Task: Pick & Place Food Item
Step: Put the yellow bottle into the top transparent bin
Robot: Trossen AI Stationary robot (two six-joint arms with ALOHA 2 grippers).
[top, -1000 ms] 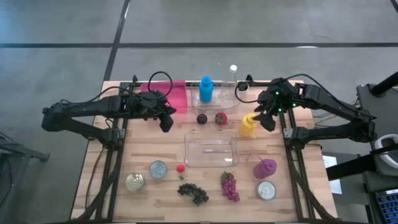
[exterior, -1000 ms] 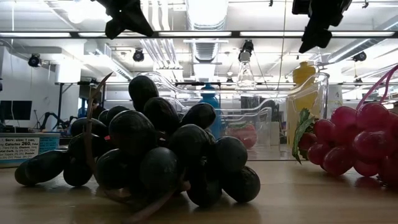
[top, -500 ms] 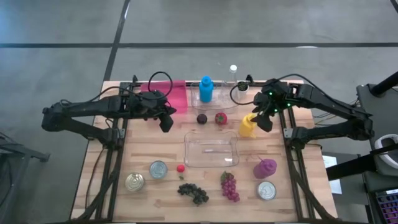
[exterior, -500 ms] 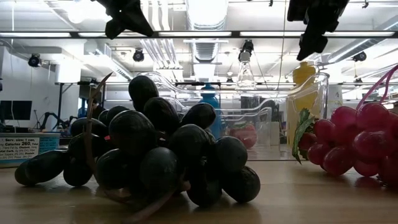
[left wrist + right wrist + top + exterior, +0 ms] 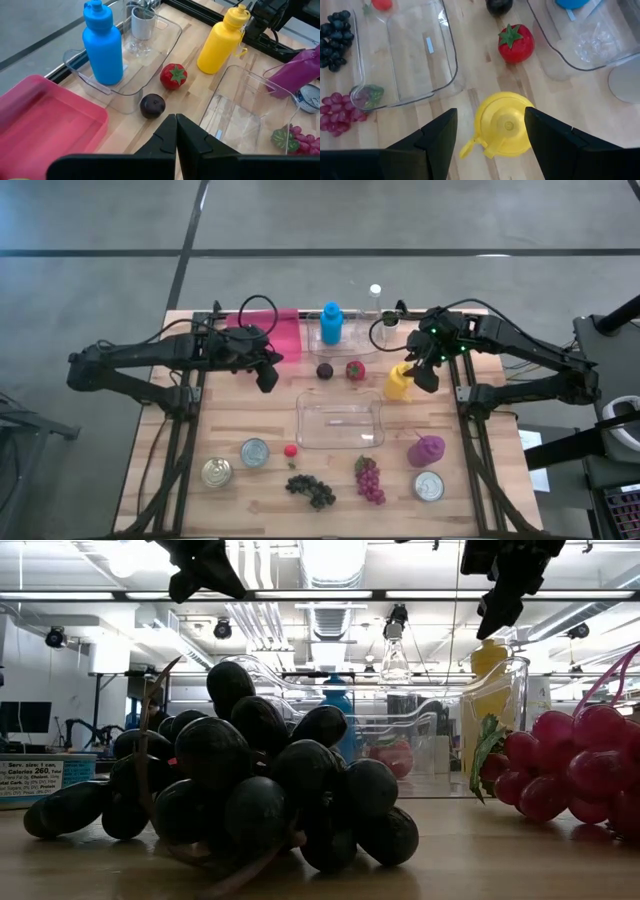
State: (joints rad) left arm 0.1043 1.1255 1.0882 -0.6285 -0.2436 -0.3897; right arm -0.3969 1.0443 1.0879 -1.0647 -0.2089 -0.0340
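A yellow bottle [image 5: 398, 381] stands upright on the table right of the clear container [image 5: 340, 423]. My right gripper [image 5: 421, 376] is open just above it. In the right wrist view its fingers [image 5: 436, 142] stand on either side of the bottle's cap [image 5: 504, 126] without touching. A red tomato-like fruit [image 5: 355, 369] and a dark plum [image 5: 325, 370] lie on the table behind the container. My left gripper [image 5: 268, 376] is shut and empty, above the table left of the plum; it also shows in the left wrist view [image 5: 176, 131].
A clear tray [image 5: 350, 340] at the back holds a blue bottle [image 5: 331, 323], and a cup stands just right of the tray; a pink tray [image 5: 272, 332] lies left of it. Near the front are black grapes [image 5: 310, 490], red grapes [image 5: 369, 480], a small red fruit [image 5: 291, 450], three cans and a purple bottle [image 5: 425, 448].
My right gripper has gone a little toward the table's left edge and now stands over the yellow bottle. Its fingers stay open.
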